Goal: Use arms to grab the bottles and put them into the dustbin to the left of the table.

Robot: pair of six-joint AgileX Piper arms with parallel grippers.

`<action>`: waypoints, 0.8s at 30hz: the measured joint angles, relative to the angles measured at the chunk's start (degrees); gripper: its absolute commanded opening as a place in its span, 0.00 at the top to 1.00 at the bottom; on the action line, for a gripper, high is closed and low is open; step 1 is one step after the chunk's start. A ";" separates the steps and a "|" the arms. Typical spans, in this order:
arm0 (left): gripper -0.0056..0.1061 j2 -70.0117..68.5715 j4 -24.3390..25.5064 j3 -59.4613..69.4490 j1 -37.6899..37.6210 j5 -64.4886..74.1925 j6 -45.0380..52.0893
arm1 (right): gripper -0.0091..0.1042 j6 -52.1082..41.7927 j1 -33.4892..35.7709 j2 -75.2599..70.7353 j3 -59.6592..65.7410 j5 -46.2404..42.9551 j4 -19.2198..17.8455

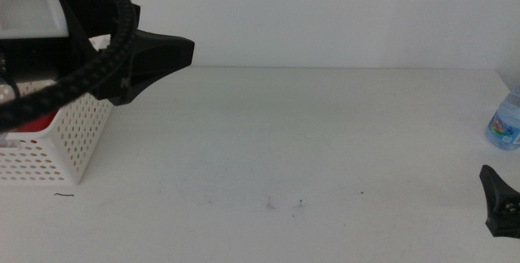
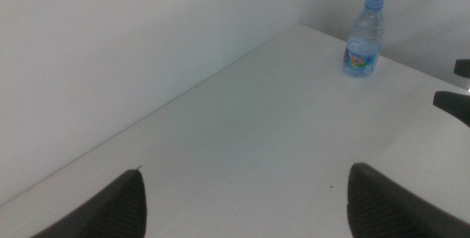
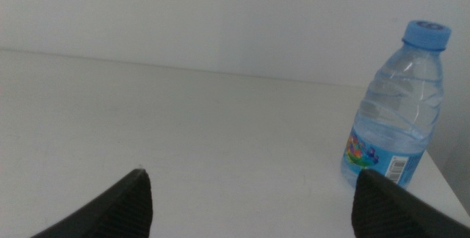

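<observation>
White perforated dustbin [image 1: 61,145] sits far left beneath the released left gripper [image 1: 162,52]; right gripper [image 3: 250,201], also released, faces the water bottle [image 3: 396,113].

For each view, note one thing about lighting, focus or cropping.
Middle view: left gripper looms large over the dustbin; water bottle cropped at the edge. Left wrist view: soft, even light, bottle slightly blurred. Right wrist view: bottle sharp, faint shadow.
</observation>
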 measured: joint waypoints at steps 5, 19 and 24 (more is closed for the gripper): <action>0.11 0.00 0.00 0.00 0.00 -0.49 0.00 | 0.17 -0.33 0.00 5.85 -0.10 -4.85 5.17; 0.11 0.00 0.00 0.00 0.00 -0.61 0.00 | 0.17 -7.14 0.00 21.59 -13.88 -5.71 22.53; 0.11 0.00 0.00 0.00 0.00 -0.71 0.00 | 0.17 -9.86 0.00 27.79 -20.36 -5.71 27.13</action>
